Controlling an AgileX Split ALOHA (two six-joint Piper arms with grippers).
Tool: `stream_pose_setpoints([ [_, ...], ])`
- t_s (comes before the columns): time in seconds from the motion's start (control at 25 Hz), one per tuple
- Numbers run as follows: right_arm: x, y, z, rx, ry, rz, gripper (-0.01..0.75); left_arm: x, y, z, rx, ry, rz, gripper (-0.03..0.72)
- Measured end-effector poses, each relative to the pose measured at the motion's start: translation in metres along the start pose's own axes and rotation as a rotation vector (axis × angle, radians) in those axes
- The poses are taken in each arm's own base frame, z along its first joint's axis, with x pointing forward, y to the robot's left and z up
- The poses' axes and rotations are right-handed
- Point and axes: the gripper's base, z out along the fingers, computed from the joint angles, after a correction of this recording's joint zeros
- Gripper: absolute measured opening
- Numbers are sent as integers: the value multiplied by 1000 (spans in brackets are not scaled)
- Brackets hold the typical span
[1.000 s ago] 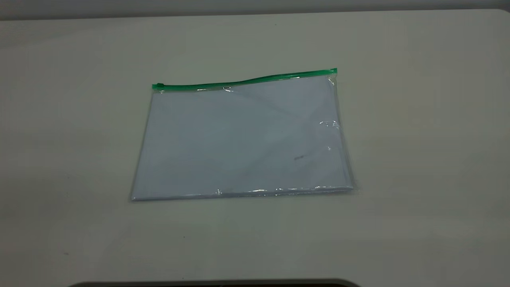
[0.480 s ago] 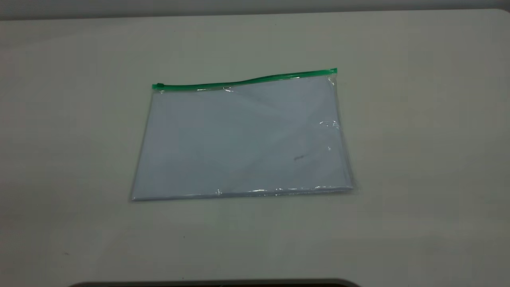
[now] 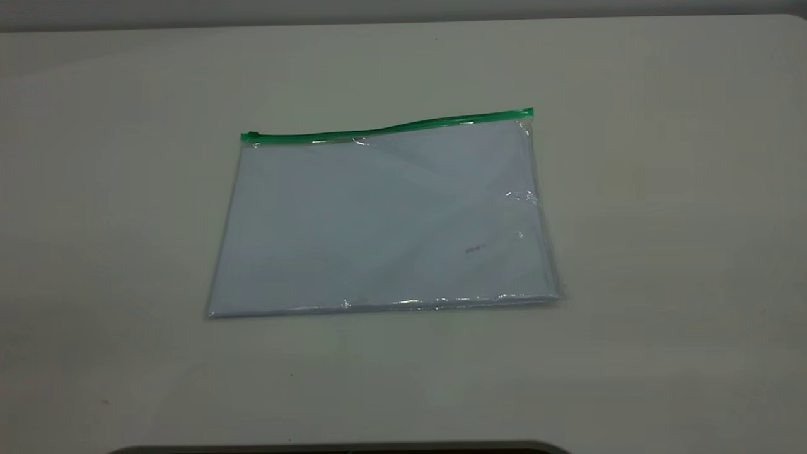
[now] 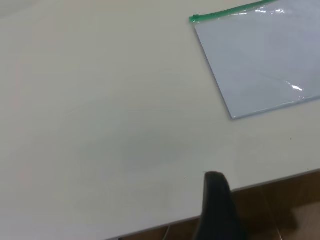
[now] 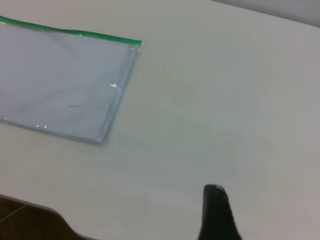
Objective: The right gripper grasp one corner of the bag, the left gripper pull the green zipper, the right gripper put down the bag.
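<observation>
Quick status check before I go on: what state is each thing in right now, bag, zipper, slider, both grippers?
bag: lying flat on the table, not held, white sheets inside.
zipper: along the bag's far edge, looks closed.
slider: at the strip's left end.
left gripper: over the table's near edge, away from the bag, holding nothing.
right gripper: over bare table, away from the bag, holding nothing.

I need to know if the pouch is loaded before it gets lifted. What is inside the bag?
White paper sheets fill the bag, showing through the clear plastic. How many sheets, and anything beneath them, cannot be seen.
</observation>
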Motion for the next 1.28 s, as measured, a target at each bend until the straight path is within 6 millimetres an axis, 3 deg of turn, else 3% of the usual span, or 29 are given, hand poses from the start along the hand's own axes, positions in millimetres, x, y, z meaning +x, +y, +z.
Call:
stream_pose_setpoints([
  [0.96, 0, 0, 0, 5, 1, -1, 530, 0, 0, 0, 0, 0, 1, 565],
  [1.28, 2, -8, 0, 93, 17, 125, 530, 0, 0, 0, 0, 0, 1, 565],
])
